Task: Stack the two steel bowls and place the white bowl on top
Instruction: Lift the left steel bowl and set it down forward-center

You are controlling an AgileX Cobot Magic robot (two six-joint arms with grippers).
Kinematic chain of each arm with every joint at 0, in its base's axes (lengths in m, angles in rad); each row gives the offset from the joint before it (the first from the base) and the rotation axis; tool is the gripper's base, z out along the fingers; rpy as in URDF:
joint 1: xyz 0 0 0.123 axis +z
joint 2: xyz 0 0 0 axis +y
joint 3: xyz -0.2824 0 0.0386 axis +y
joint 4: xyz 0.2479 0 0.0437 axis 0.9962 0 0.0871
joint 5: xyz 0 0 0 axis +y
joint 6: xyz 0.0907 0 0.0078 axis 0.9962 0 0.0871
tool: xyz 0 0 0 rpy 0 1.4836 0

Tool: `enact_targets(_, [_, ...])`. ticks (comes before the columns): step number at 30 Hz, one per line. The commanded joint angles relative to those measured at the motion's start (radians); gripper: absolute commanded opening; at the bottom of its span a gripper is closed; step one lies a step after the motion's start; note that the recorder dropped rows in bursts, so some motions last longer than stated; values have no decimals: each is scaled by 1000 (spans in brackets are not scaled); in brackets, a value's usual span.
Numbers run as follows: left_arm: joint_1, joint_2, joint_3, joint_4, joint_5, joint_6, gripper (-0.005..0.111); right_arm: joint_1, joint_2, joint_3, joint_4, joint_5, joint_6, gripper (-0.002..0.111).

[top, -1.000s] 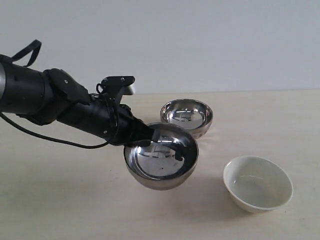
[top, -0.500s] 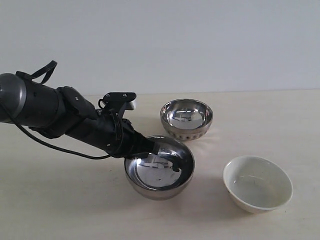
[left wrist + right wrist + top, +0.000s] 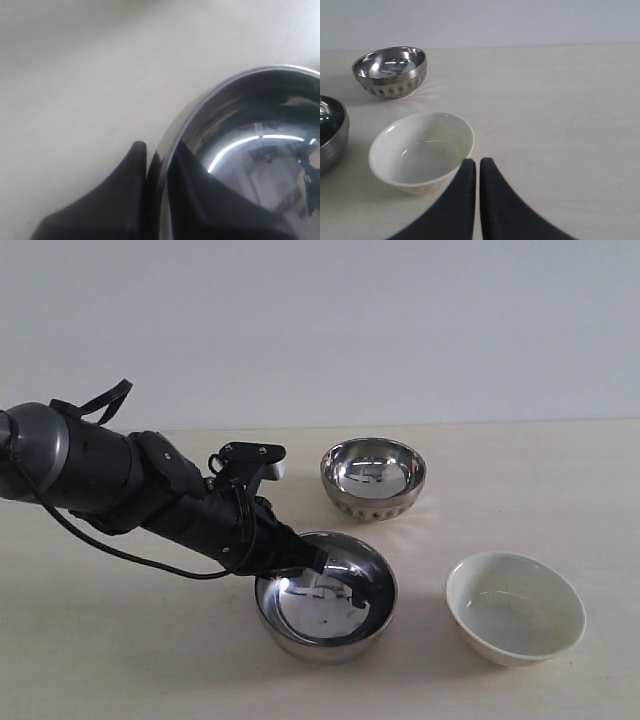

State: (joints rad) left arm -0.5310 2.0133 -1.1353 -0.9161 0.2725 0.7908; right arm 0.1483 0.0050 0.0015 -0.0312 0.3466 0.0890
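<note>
Left gripper (image 3: 318,565) pinches the smooth shiny steel bowl (image 3: 322,608) by its rim, right gripper (image 3: 478,165) closed empty; lower to the table in front of the dimpled steel bowl (image 3: 373,480), then release

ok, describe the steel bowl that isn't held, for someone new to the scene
On the pale table, look farthest back, nearest the wall. The steel bowl there stands alone; unlike the smooth steel bowl in the left end effector and the white bowl, it has a dimpled band round its base.

Rim grip: left tool (image 3: 160,150) on steel bowl (image 3: 250,150).
One finger (image 3: 115,200) sits outside the wall, one inside; pale table (image 3: 75,75) lies beyond the bowl.
</note>
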Motion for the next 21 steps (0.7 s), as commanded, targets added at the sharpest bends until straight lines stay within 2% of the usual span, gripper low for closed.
enact_targets(1, [-5,-6,33,-10,-14,13,4,1,-5,-2,-6,-5,1,0])
enact_targets(14, [-5,-10,44,-10,-44,25,6,1,-5,-2,-6,-5,1,0])
enact_targets(16, [-2,-12,41,-10,-44,28,16,1,-5,-2,-6,-5,1,0])
enact_targets(21, [0,-33,41,-10,-9,28,59,1,-5,-2,-6,-5,1,0])
